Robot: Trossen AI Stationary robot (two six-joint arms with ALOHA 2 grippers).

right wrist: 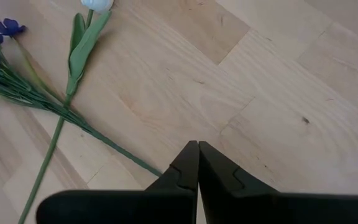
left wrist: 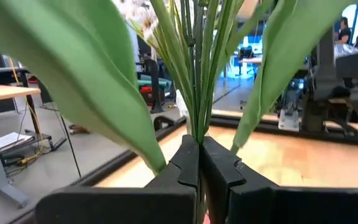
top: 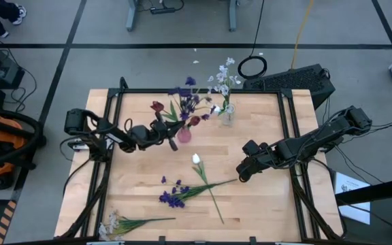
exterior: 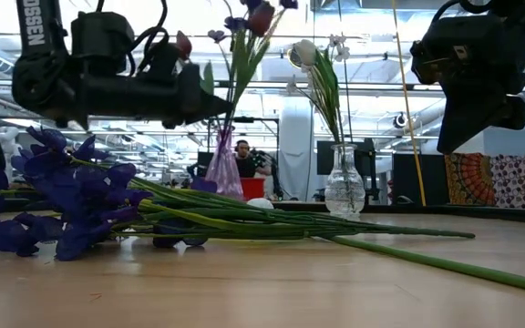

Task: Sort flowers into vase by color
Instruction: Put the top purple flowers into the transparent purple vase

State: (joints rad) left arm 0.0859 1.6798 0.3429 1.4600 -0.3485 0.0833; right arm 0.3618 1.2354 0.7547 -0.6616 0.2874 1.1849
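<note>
A pale wooden tabletop [top: 264, 204] with a black frame stands on a grey workshop floor; behind it the low view shows a bright open room with a person seated far off.

The left hand [top: 167, 131] is at the pink vase [top: 183, 134], its fingers pressed together on a green stem [left wrist: 194, 74] of the bunch standing there, which holds dark red tulips [top: 157, 107] and purple blossoms [top: 186, 92]. This looks like the placing step: a coloured flower is being settled into the pink vase. Next, the stem needs to sit down inside the narrow neck before the fingers let go, or it may tip out.

The right hand [top: 242, 171] hovers above the tabletop, fingers pressed together and holding nothing, near the stem ends of the loose flowers. A clear glass vase [top: 227, 116], ribbed and round-bellied, holds pale blossoms and a white tulip.

Still lying flat on the tabletop: a white tulip [top: 197, 160] with its long thin stem, a purple spray [top: 172, 196] crossing it, and near the front edge a spray of tiny white blossoms [top: 112, 224]. So the sorting seems roughly half done.

The stems are thin, smooth and wiry, the leaves broad, flat and waxy-looking, and they will likely be fiddly to pinch off flat wood.
</note>
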